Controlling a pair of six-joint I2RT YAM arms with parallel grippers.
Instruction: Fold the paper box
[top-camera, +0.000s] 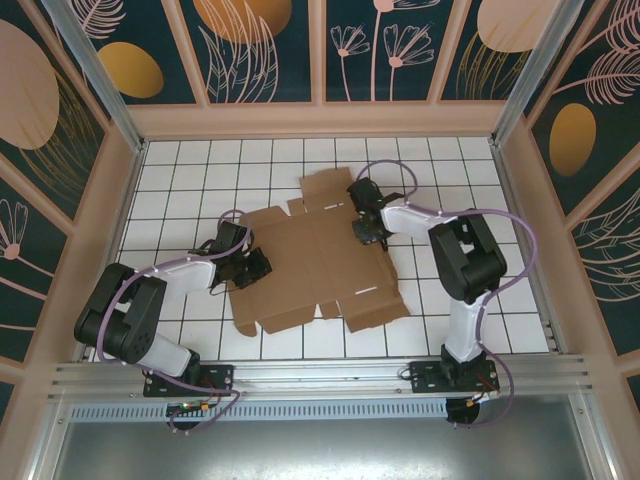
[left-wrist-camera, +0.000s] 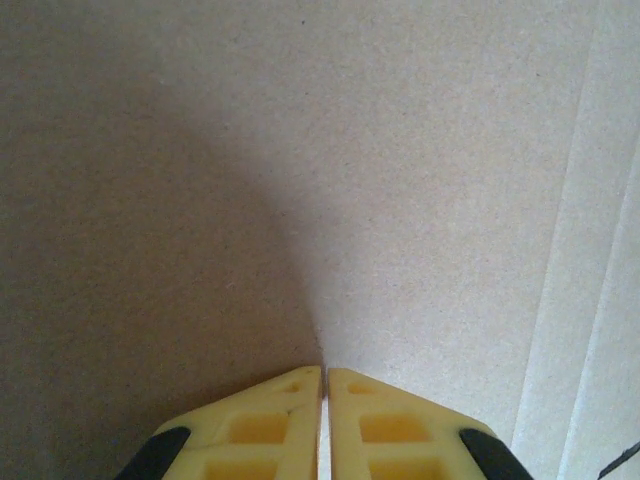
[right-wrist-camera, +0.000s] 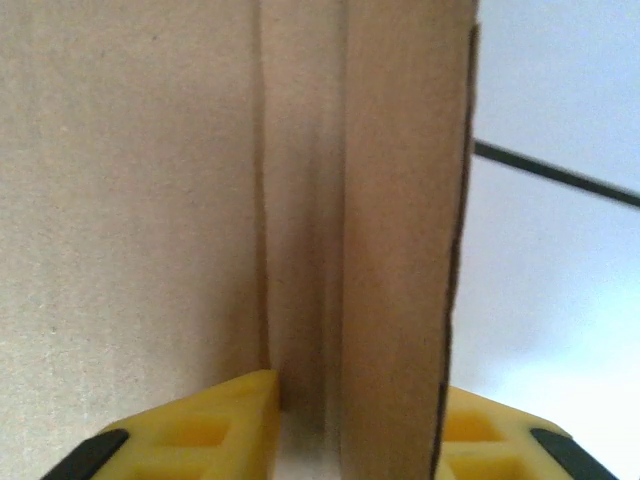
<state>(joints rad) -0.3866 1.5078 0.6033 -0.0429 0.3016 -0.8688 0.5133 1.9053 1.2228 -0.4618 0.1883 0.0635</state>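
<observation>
The paper box is a flat brown die-cut sheet with flaps and slots, spread on the white gridded table. My left gripper rests on the sheet's left edge. In the left wrist view its yellow fingers stand shut, tips against plain cardboard. My right gripper is at the sheet's right edge, near the back. There a raised flap stands between the open jaws, close to the right finger, with a gap to the left finger.
Patterned wall panels enclose the table on three sides. An aluminium rail with both arm bases runs along the near edge. Bare white tiles lie to the right of the sheet and behind it.
</observation>
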